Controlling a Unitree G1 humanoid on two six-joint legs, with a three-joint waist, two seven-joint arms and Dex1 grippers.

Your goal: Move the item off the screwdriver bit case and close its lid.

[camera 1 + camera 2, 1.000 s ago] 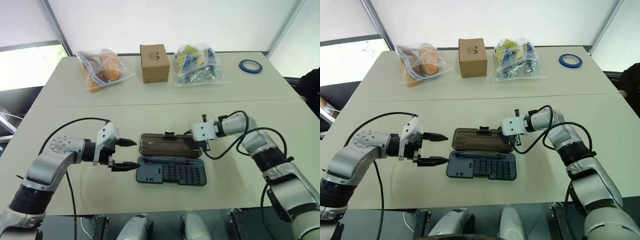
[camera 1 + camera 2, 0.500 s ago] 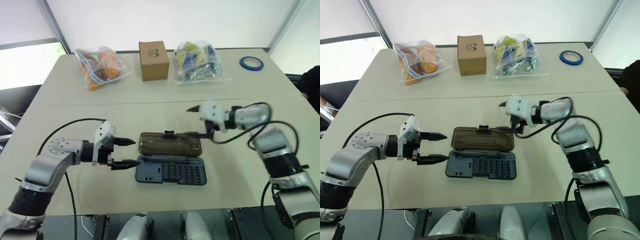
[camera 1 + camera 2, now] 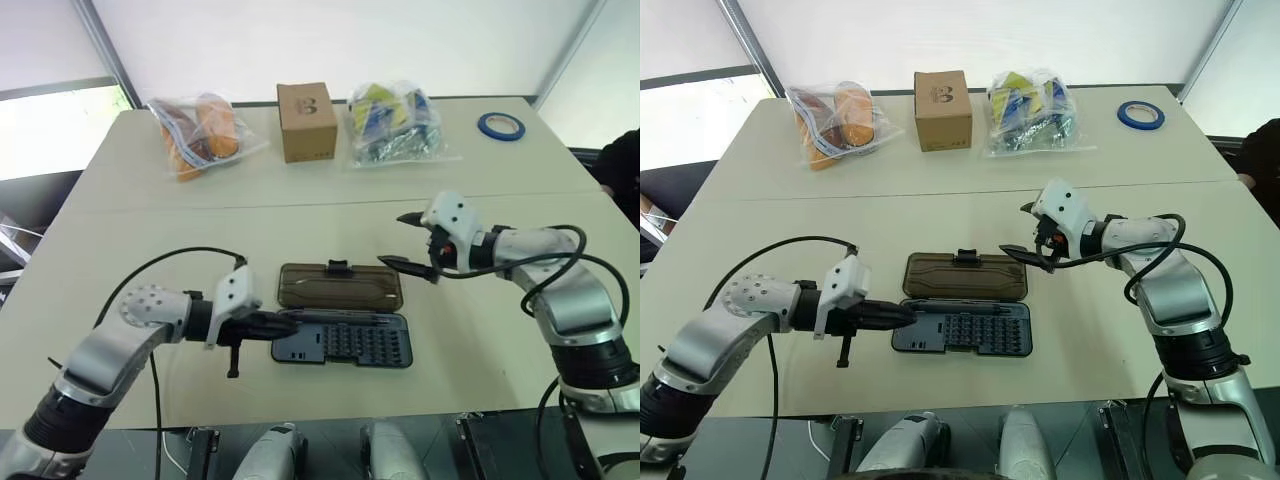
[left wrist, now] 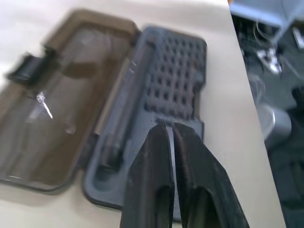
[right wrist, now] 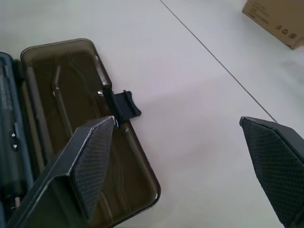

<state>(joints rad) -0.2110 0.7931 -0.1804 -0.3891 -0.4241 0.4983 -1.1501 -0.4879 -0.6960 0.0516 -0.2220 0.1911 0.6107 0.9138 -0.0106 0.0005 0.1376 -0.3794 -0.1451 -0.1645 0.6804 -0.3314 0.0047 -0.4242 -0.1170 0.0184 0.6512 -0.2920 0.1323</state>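
Smoky brown plastic lay flat on the table as the lid [image 3: 340, 287] of the screwdriver bit case [image 3: 343, 341] stayed folded open, its black latch tab [image 3: 338, 267] pointing toward the far side. Within the last second the left gripper [image 3: 270, 322] snapped its two black fingers together, having stood wide open just beside the case's left end, and drew in so that its closed tips met that end of the dark grey tray. They pinched nothing there. The right gripper [image 3: 405, 240], which had been low and nearly closed at the lid's right end, rose and rolled, and now hung above that corner with its fingers spread wide and nothing between them.

Nothing appeared to rest on the open halves, so the clearing step seemed done and only the closing remained; the lid had not yet begun to swing. The closed left fingers looked placed to steady the tray, and the raised right gripper seemed to be repositioning for the lid.

Around them stretched a pale beige table [image 3: 150, 240], a seam running across it beyond the case. Along its far edge sat a clear bag of orange items [image 3: 200, 135], a brown cardboard box [image 3: 307, 122], a bag of blue and yellow packets [image 3: 393, 124] and a roll of blue tape [image 3: 500, 127]. Behind stood a white wall and a bright window at left.
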